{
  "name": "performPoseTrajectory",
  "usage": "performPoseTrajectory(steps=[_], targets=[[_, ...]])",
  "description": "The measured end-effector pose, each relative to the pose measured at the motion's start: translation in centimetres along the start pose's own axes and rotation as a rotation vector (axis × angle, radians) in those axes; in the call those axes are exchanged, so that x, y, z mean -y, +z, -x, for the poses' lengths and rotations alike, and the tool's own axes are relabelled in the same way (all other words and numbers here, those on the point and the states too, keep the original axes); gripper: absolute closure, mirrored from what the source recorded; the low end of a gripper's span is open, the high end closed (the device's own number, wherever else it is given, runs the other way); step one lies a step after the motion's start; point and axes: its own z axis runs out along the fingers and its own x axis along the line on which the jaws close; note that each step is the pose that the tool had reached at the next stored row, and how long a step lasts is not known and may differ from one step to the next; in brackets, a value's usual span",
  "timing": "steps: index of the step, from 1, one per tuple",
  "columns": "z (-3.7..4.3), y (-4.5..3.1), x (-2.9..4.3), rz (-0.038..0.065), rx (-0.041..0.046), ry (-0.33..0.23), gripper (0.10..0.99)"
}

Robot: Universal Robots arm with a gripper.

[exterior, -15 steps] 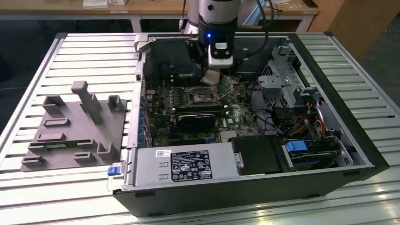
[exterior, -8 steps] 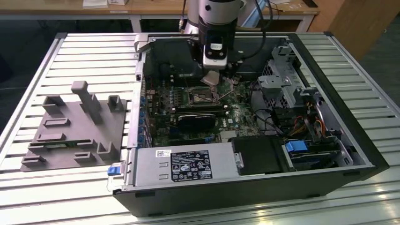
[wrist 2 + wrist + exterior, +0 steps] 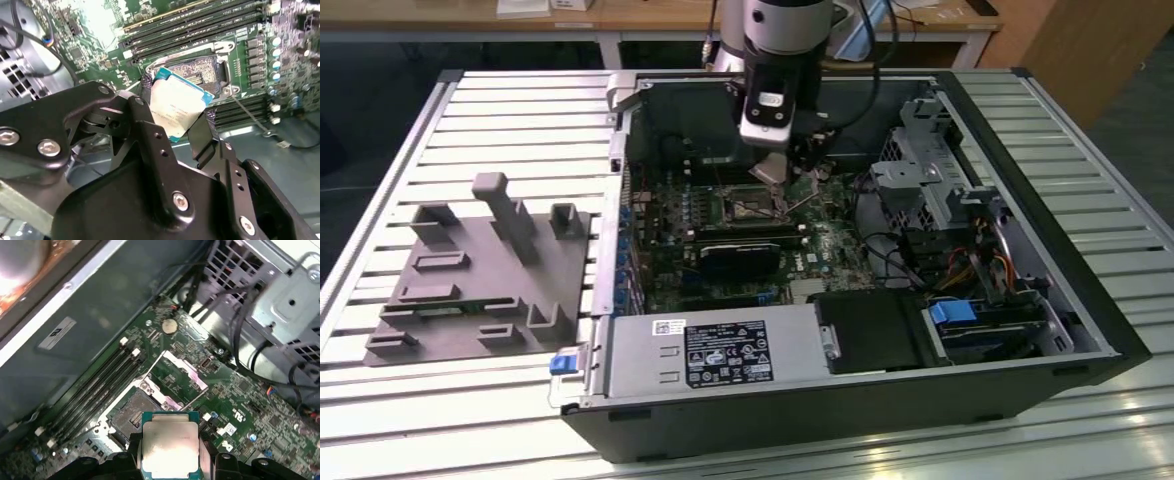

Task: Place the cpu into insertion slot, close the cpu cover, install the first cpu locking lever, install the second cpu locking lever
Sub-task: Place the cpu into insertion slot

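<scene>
Open slot (image 3: 131, 415), cpu (image 3: 170, 445) held just above it.
Your gripper (image 3: 177, 102) is clamped on the cpu's opposite edges; the cover (image 3: 186, 371) stands raised beside the slot. Expect the cpu to be light, stiff, slick on top, fragile underneath: hold by edges only.

The exterior view looks steeply down from well back on the whole computer case (image 3: 1087, 330). Both wrist views sit close over the motherboard (image 3: 240, 412), sharing the insertion slot (image 3: 131, 415) (image 3: 200, 67) and cpu (image 3: 170, 446) (image 3: 176, 106).
</scene>
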Motion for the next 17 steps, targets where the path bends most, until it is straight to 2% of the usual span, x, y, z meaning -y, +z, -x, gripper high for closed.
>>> performPoseTrajectory(steps=[7,17], targets=[[0.00,0.12,0.01,0.000,0.0128,0.123,0.549],[0.00,0.19,0.02,0.000,0.0250,0.245,0.549]])
